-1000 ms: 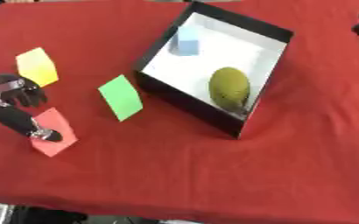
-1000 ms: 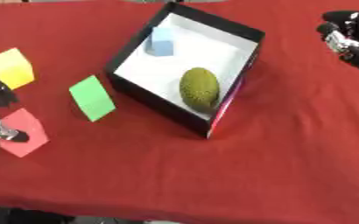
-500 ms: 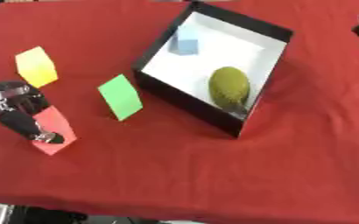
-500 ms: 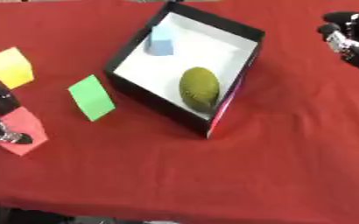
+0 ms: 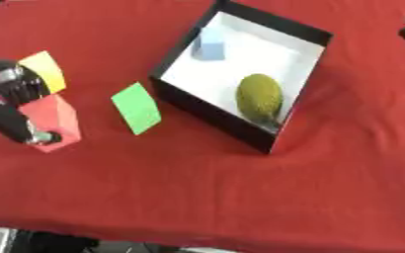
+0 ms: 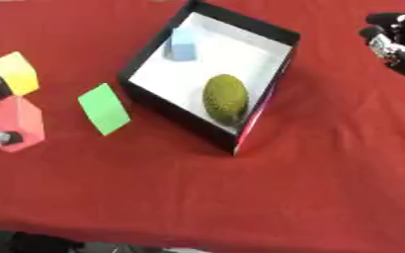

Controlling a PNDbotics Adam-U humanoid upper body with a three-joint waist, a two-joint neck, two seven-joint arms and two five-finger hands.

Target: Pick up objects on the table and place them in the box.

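A black box [image 5: 204,109] with a white inside sits at the middle back, set askew. In it lie a light blue block [image 5: 210,46] and an olive-green oval thing [image 5: 260,96]. On the red cloth to the box's left lie a green block [image 5: 137,107] and a yellow block [image 5: 44,71]. My left hand [image 5: 11,109] is at the far left, shut on a red block [image 5: 56,120] just below the yellow one. My right hand [image 6: 398,43] shows partly at the upper right edge, away from the box.
The red tablecloth [image 5: 206,192] covers the whole table. Its front edge runs along the bottom of the view, with dark floor beyond.
The left hand has closed in on the red block and moved it up toward the yellow block. The other blocks, the box and the right hand have stayed put.
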